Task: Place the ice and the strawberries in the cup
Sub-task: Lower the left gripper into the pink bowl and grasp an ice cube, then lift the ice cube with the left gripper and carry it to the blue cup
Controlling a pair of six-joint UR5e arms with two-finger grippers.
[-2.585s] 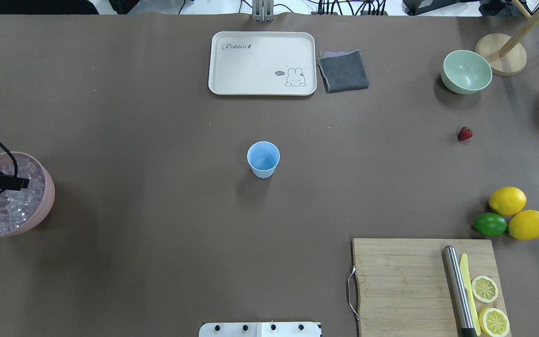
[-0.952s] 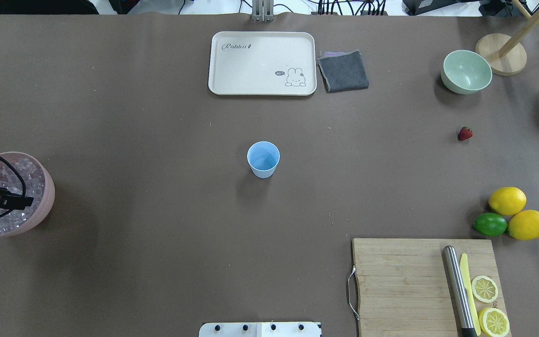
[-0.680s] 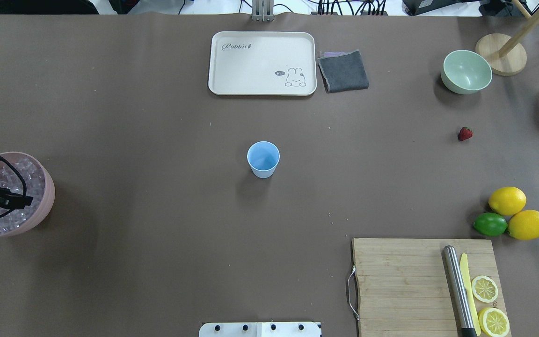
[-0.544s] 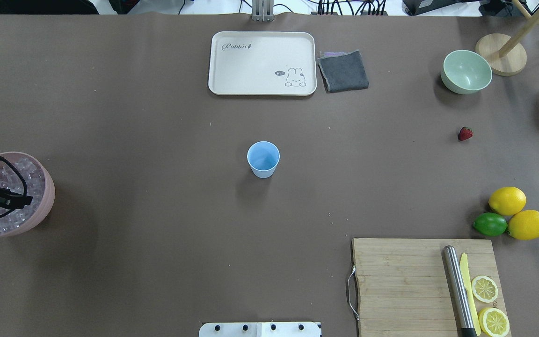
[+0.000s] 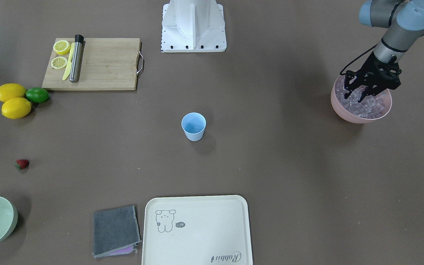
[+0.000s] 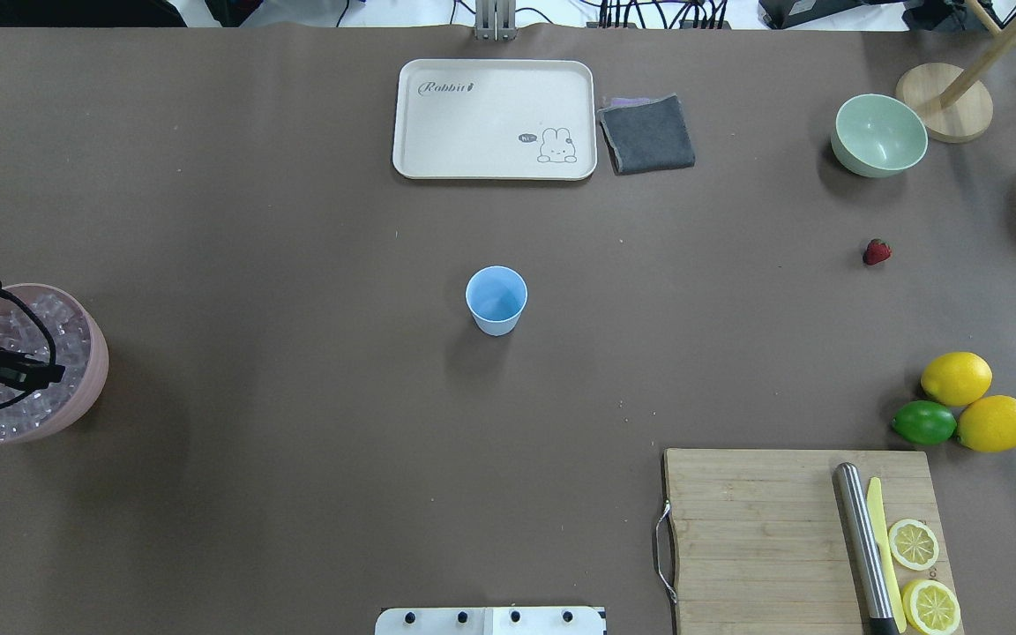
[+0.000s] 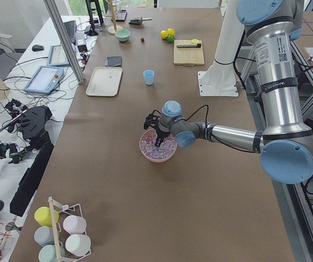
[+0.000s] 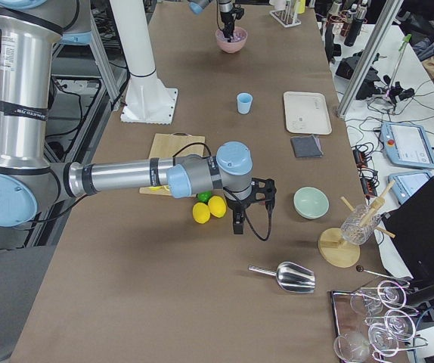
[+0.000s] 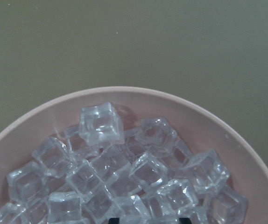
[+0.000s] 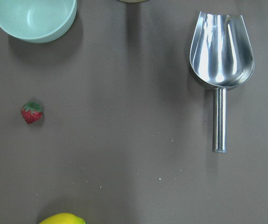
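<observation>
The light blue cup [image 6: 496,300] stands upright and empty at mid-table, also in the front view [image 5: 193,126]. The ice [image 9: 143,172] is several clear cubes piled in a pink bowl [image 5: 359,117] at my far left. My left gripper [image 5: 353,96] is partly closed, most likely on ice, fingers down among the cubes; its fingertips just show, apart, at the bottom edge of the left wrist view. The strawberry [image 6: 876,252] lies alone on the table at my right, also in the right wrist view [image 10: 31,113]. My right gripper [image 8: 237,223] hovers near the lemons; it is open.
A pale green bowl [image 6: 880,135] and a metal scoop [image 10: 221,51] lie beyond the strawberry. Two lemons [image 6: 956,377] and a lime [image 6: 923,422] sit by the cutting board [image 6: 755,529] with a knife and lemon halves. A cream tray [image 6: 495,119] and grey cloth [image 6: 647,134] sit at the far side.
My left wrist has moved a little toward the near side over the pink bowl, down into the ice. The bowl has shifted slightly to the right. Nothing else moved.
</observation>
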